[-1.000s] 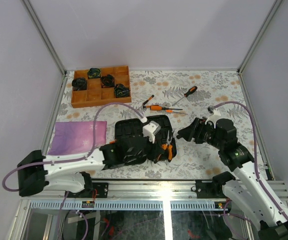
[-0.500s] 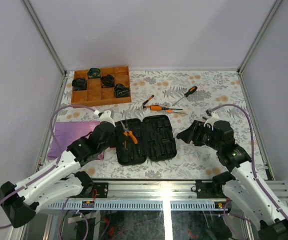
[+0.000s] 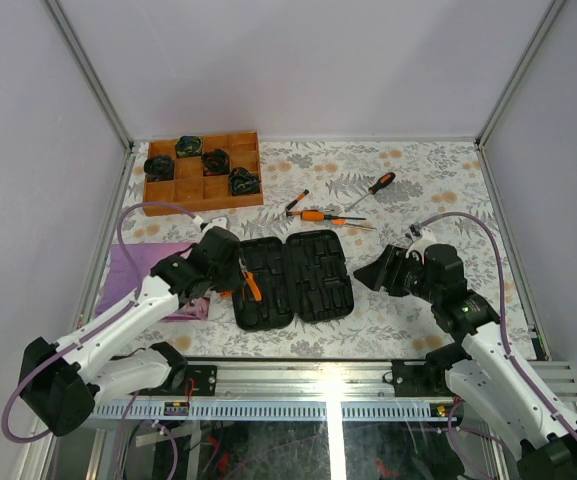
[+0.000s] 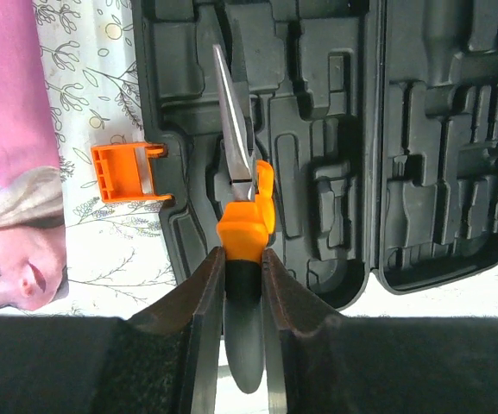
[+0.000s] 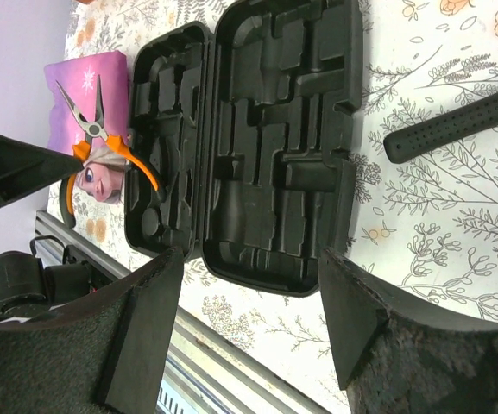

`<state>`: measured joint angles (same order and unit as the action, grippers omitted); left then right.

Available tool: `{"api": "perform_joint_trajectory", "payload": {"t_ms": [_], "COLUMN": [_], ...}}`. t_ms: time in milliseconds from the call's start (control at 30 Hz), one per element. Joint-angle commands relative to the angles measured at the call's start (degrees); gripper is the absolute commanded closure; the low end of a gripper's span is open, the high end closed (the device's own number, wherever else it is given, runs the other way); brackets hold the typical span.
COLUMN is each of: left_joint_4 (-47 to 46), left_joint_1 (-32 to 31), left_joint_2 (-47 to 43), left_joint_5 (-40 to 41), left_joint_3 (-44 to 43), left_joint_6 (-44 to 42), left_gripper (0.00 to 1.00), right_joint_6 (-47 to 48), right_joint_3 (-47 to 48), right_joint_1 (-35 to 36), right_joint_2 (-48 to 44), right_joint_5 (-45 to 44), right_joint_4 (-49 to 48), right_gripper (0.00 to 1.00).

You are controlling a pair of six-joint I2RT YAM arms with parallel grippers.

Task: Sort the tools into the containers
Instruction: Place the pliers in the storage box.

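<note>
- The orange-handled pliers (image 4: 244,216) hang in the air over the left half of the open black case (image 3: 308,275), nose pointing away from the wrist and near the orange latch (image 4: 123,172).
- The left gripper (image 4: 241,285) has its fingers clamped partway along one handle only. The right wrist view shows the other handle splayed wide.
- Likely trouble: with the handles spread, the pliers may straddle the moulded ribs instead of seating. Held by one handle, they could also pivot on contact.
- Letting go too far left could drop them onto the latch or the pink sheet (image 4: 7,172).
- The right gripper (image 5: 250,259) hovers beside the case, fingers apart and empty.
- Screwdrivers (image 3: 323,215) lie on the surface beyond.
</note>
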<state>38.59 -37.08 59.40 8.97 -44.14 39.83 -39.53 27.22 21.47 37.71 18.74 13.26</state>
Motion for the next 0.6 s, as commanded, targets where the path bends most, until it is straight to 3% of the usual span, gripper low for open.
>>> {"api": "perform_joint_trajectory", "payload": {"t_ms": [0,567], "left_joint_4": [-0.5,-5.4], "left_joint_1": [0.9,2.5], "left_joint_2": [2.0,10.4], "left_joint_5": [0.0,2.4], "left_joint_3": [-3.2,-0.6], "left_joint_6": [-2.3,-2.0], "left_gripper": [1.0,0.97], "right_joint_6": [-0.1,0.2], "right_joint_3": [-0.4,-1.4], "right_joint_1": [-0.1,-0.1], "right_joint_2": [-0.3,0.5], "right_joint_5": [0.7,0.9], "right_joint_4": [-1.8,-2.4], "right_gripper": [0.29,0.29]}}
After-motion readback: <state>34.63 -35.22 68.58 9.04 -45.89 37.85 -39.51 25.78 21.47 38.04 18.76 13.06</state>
